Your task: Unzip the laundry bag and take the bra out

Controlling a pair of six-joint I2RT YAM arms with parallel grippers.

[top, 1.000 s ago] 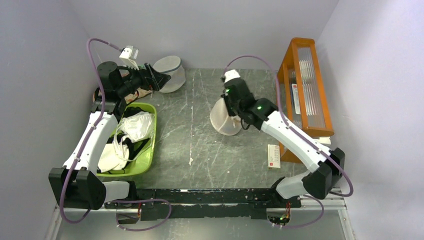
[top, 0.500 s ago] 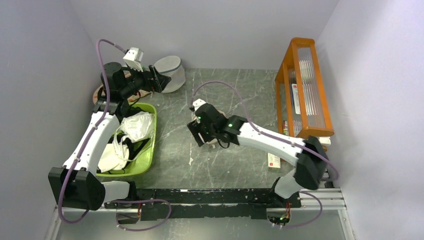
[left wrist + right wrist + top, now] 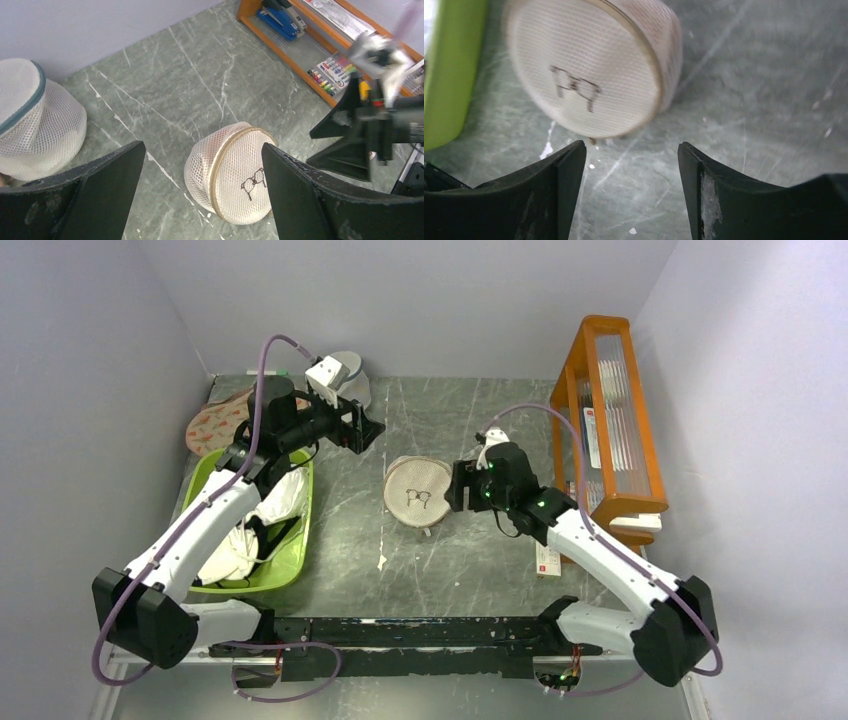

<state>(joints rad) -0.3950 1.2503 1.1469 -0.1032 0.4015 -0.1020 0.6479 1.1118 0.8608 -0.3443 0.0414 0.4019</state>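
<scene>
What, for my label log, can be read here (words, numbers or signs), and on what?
No word or number is legible.
Laundry bag: black bra icon, no text.
Card beside the rack: red mark, print too small to read.
Things in the rack: labels too small or blurred to read.

Green bin [image 3: 303,540] of white garments [image 3: 292,492], orange rack [image 3: 606,326], white mesh cylinder [image 3: 35,125]

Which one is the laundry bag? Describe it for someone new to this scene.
On the marble table, look right of the green tray. The laundry bag is the round cream mesh pouch bearing a black bra icon, unlike the grey-rimmed cylinder.
</scene>
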